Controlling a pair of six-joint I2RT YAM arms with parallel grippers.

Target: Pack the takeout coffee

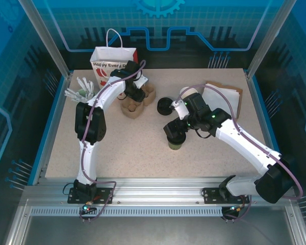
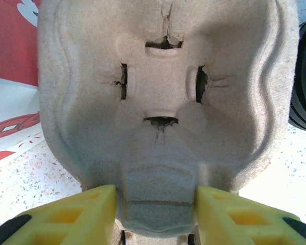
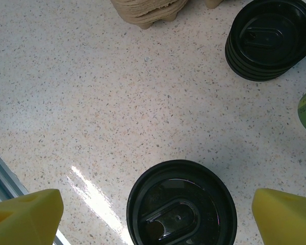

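Green paper under a round black plastic lid: one small takeout coffee cup (image 1: 176,145) stands just below the middle of the overhead view on the speckled tabletop (image 1: 117,148). Directly over it hangs the right gripper (image 1: 176,130). From its wrist camera, the two yellow fingers (image 3: 25,217) are spread wide at the bottom corners, with the lidded cup low in the centre between them, and neither touches it. One stack of black lids (image 3: 270,38) sits upper right in that view, four or five deep as far as I can count.

The left gripper (image 2: 156,206) is at the moulded brown pulp cup tray (image 2: 163,117), upper middle overhead. Its two fingers are on either side of the narrow bridge between the tray's two cup wells.

One white-and-red paper bag (image 1: 115,61) stands at the top. One pale green cup of white sticks (image 1: 81,93) is at upper left, and one pile of flat white paper on a brown piece (image 1: 225,94) at upper right.
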